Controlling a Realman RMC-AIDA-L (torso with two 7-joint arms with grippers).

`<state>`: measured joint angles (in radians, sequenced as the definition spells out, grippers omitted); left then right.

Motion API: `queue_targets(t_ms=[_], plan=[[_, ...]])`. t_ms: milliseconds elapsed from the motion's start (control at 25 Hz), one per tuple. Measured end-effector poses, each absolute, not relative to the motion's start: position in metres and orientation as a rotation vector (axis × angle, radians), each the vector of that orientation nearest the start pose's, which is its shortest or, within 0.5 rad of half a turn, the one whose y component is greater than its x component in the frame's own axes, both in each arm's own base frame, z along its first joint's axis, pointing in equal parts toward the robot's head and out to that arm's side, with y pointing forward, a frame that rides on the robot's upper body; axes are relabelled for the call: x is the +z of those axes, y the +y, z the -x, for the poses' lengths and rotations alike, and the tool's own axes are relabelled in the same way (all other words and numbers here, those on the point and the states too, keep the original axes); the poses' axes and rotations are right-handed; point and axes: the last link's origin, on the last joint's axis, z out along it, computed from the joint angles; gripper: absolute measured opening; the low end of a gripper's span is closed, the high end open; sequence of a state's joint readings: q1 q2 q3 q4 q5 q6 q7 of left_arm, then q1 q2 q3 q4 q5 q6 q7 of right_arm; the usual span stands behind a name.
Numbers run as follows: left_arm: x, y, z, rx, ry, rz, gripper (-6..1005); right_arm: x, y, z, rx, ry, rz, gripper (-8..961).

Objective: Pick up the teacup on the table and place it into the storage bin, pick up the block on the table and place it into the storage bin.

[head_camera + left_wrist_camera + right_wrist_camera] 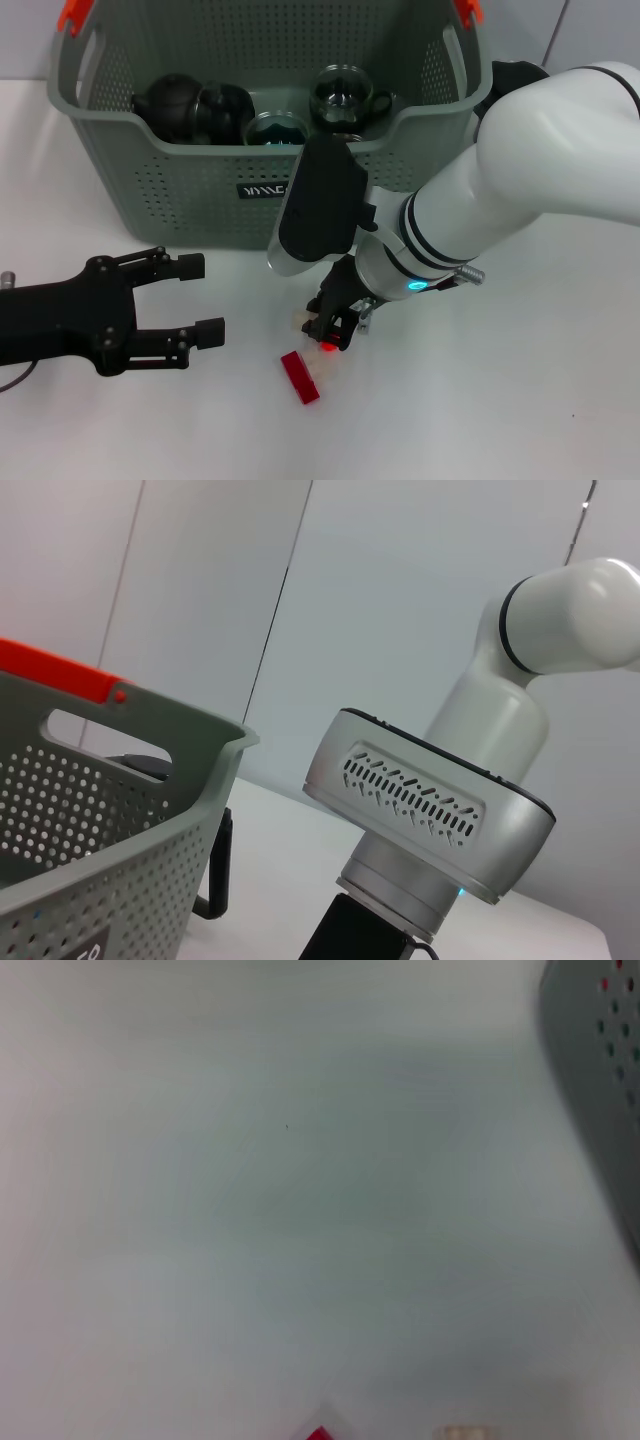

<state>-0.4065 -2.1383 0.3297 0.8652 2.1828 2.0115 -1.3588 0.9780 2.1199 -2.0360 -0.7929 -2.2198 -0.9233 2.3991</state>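
On the white worktop (560, 400) before the storage bin (180, 190), the right gripper (335, 325), finger state unclear, is low beside the red block (300, 377), while the left gripper (195, 300) waits spread.

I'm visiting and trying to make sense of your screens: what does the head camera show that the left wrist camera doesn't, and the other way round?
Of the two, only the head view shows the flat red block on the white table, the right gripper low beside it, the open black left gripper, and dark teapots and glass teacups inside the bin. Only the left wrist view shows much of the pale wall panels behind the scene. Both show the grey-green perforated storage bin with orange-red handle clips and the white right arm.
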Motion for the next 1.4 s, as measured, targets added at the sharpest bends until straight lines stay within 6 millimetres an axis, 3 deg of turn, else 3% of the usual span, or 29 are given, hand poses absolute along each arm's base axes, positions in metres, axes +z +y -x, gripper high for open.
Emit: queue_targets(t_ms=[960,1400], plan=[[0.046,0.255,0.282,-0.917,-0.637,2.74,888,-0.153,0.353,-0.103,-0.438,0.159,2.902,208],[0.047,0.252,0.282,-0.925,-0.635,2.744,888,-0.114,0.352,-0.078,-0.317,0.152,2.847,207]])
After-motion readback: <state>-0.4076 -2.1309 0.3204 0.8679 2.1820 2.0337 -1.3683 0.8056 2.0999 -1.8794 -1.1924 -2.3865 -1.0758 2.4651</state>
